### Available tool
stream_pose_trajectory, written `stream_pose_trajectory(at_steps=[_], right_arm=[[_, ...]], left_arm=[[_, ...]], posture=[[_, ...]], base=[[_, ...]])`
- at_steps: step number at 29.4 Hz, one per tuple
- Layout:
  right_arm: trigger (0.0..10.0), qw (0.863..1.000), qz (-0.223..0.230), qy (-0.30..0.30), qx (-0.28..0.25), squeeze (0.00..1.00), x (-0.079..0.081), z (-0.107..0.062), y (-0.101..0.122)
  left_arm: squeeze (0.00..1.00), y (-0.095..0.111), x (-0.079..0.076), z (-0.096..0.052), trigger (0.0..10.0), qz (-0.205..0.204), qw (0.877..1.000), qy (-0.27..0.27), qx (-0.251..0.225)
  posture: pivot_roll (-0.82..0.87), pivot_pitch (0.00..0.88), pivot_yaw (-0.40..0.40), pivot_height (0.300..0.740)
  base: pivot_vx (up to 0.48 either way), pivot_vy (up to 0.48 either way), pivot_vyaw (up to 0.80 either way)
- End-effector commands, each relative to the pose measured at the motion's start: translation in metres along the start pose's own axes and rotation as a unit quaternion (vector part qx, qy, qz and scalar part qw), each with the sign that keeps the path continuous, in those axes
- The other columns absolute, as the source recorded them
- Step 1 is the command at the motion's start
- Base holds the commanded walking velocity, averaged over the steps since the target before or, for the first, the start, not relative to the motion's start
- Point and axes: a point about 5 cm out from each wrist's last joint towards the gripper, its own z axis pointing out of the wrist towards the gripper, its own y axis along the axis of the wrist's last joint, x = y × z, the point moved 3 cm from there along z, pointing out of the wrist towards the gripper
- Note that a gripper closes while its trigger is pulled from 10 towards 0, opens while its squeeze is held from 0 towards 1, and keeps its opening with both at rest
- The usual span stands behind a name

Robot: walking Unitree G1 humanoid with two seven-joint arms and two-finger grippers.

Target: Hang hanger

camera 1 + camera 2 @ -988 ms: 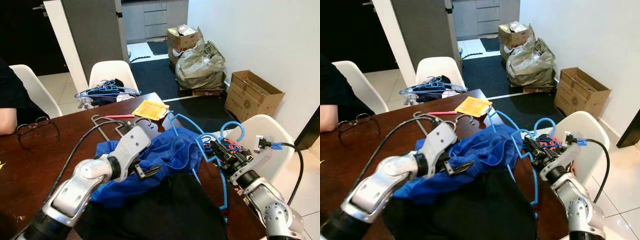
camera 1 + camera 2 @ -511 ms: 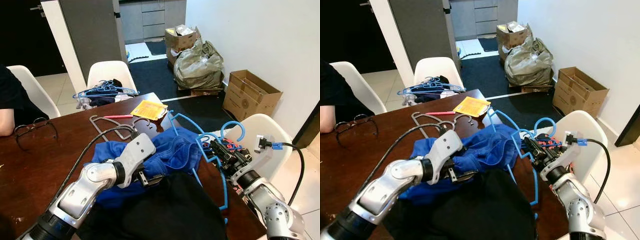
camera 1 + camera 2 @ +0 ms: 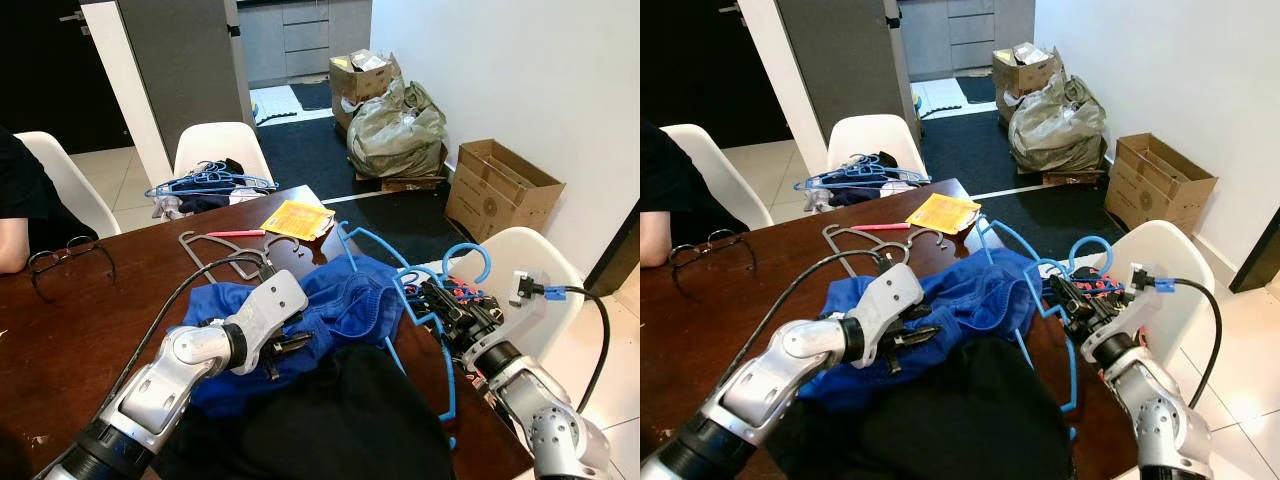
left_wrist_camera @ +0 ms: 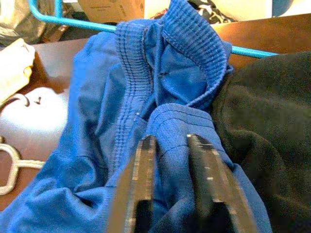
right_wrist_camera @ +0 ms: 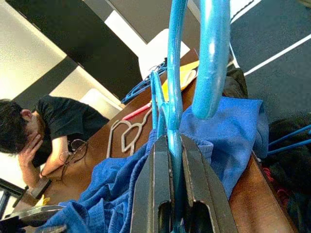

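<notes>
1. The left gripper (image 3: pixel 283 347) rests on the blue garment (image 3: pixel 340 300) near the middle of the table (image 3: pixel 70 330). In the left wrist view its two black fingers (image 4: pixel 141 179) are pinched on a fold of the blue cloth, with the fabric bunched between them.
2. The right gripper (image 3: pixel 437 301) sits at about 3 o'clock from the garment, by the table's edge. In the right wrist view its fingers (image 5: pixel 158 179) are clamped on the stem of the blue hanger (image 5: pixel 172 87).
3. The hanger's hook (image 3: pixel 470 255) curls up just above the right gripper, and its frame runs under the blue garment.
4. A black garment (image 3: pixel 340 420) lies at 6 o'clock from the blue one, touching it.
5. Grey hangers (image 3: pixel 215 245) and a yellow packet (image 3: pixel 298 218) lie on the table at 12 o'clock.
6. A white chair (image 3: pixel 222 150) beyond the table holds more blue hangers (image 3: pixel 210 180).
7. A person (image 3: pixel 20 200) sits at 10 o'clock, with glasses (image 3: pixel 65 262) on the table nearby.
</notes>
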Motion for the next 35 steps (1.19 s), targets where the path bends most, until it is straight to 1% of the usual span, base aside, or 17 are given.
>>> stream_pose_trajectory(at_steps=[1, 5, 7, 9, 11, 13, 14, 15, 17, 22, 24, 26, 28, 30, 31, 33, 35], right_arm=[[10.0, 1.0, -0.008, 0.004, -0.004, 0.0, 0.004, 0.001, 0.002], [10.0, 1.0, -0.007, 0.004, -0.004, 0.0, 0.004, 0.001, 0.002], [10.0, 1.0, -0.006, 0.005, -0.003, 0.0, 0.005, 0.001, 0.002], [10.0, 1.0, -0.006, 0.005, -0.003, 0.0, 0.005, 0.001, 0.002], [10.0, 1.0, -0.004, 0.004, -0.004, 0.0, 0.005, 0.001, 0.002], [10.0, 1.0, -0.004, 0.004, -0.004, 0.0, 0.005, 0.001, 0.002], [10.0, 1.0, -0.004, 0.004, -0.004, 0.0, 0.004, 0.001, 0.002], [10.0, 1.0, -0.004, 0.004, -0.004, 0.0, 0.004, 0.001, 0.002], [10.0, 1.0, -0.002, 0.004, -0.006, 0.0, 0.004, 0.001, 0.002], [10.0, 1.0, 0.001, 0.003, -0.008, 0.0, 0.004, 0.002, 0.002], [10.0, 1.0, 0.004, 0.003, -0.011, 0.0, 0.005, 0.003, 0.002], [10.0, 1.0, 0.004, 0.003, -0.011, 0.0, 0.005, 0.003, 0.002], [10.0, 1.0, 0.006, 0.003, -0.012, 0.0, 0.005, 0.003, 0.002], [10.0, 1.0, 0.008, 0.004, -0.013, 0.0, 0.005, 0.004, 0.002], [10.0, 1.0, 0.008, 0.004, -0.013, 0.0, 0.005, 0.004, 0.002], [10.0, 1.0, 0.009, 0.005, -0.014, 0.0, 0.005, 0.004, 0.002], [10.0, 1.0, 0.01, 0.005, -0.015, 0.0, 0.005, 0.004, 0.002]], left_arm=[[0.0, 0.002, 0.008, -0.002, 0.0, 0.007, 1.0, 0.015, -0.002], [0.0, 0.005, 0.013, -0.004, 0.0, 0.012, 1.0, 0.024, -0.01], [0.0, 0.017, 0.027, -0.011, 0.0, 0.033, 0.998, 0.054, -0.031], [0.0, 0.017, 0.027, -0.011, 0.0, 0.033, 0.998, 0.054, -0.031], [0.0, 0.046, 0.054, -0.026, 0.0, 0.062, 0.99, 0.106, -0.073], [0.0, 0.046, 0.054, -0.026, 0.0, 0.062, 0.99, 0.106, -0.073], [0.0, 0.075, 0.072, -0.039, 0.0, 0.084, 0.98, 0.136, -0.115], [0.0, 0.075, 0.072, -0.039, 0.0, 0.084, 0.98, 0.136, -0.115], [0.0, 0.134, 0.095, -0.071, 0.0, 0.148, 0.955, 0.175, -0.189], [0.0, 0.164, 0.103, -0.09, 0.0, 0.193, 0.937, 0.189, -0.224], [0.0, 0.196, 0.111, -0.115, 0.0, 0.235, 0.915, 0.2, -0.259], [0.0, 0.196, 0.111, -0.115, 0.0, 0.235, 0.915, 0.2, -0.259], [0.0, 0.206, 0.113, -0.124, 0.0, 0.248, 0.908, 0.203, -0.27], [0.0, 0.225, 0.121, -0.142, 0.0, 0.275, 0.893, 0.218, -0.281], [0.0, 0.225, 0.121, -0.142, 0.0, 0.275, 0.893, 0.218, -0.281], [0.0, 0.239, 0.128, -0.159, 0.0, 0.293, 0.88, 0.237, -0.289], [0.0, 0.244, 0.13, -0.166, 0.0, 0.298, 0.875, 0.245, -0.291]], posture=[[-0.07, 0.0, 0.062, 0.731], [-0.06, 0.0, 0.064, 0.731], [-0.06, 0.0, 0.063, 0.731], [-0.06, 0.0, 0.063, 0.731], [-0.06, 0.0, 0.061, 0.731], [-0.06, 0.0, 0.061, 0.731], [-0.06, 0.0, 0.062, 0.731], [-0.06, 0.0, 0.062, 0.731], [-0.05, 0.0, 0.063, 0.731], [-0.05, 0.0, 0.063, 0.731], [-0.04, 0.0, 0.065, 0.731], [-0.04, 0.0, 0.065, 0.731], [-0.04, 0.0, 0.065, 0.731], [-0.04, 0.0, 0.067, 0.731], [-0.04, 0.0, 0.067, 0.731], [-0.03, 0.0, 0.07, 0.731], [-0.03, 0.0, 0.07, 0.731]], base=[[0.0, 0.0, 0.0], [0.0, 0.0, 0.0], [0.0, 0.0, 0.0], [0.0, 0.0, 0.0], [0.0, 0.0, 0.0], [0.0, 0.0, 0.0], [0.0, 0.0, 0.0], [0.0, 0.0, 0.0], [0.0, 0.0, 0.0], [0.0, 0.0, 0.0], [0.0, 0.0, 0.0], [0.0, 0.0, 0.0], [0.0, 0.0, 0.0], [0.0, 0.0, 0.0], [0.0, 0.0, 0.0], [0.0, 0.0, 0.0], [0.0, 0.0, 0.0]])
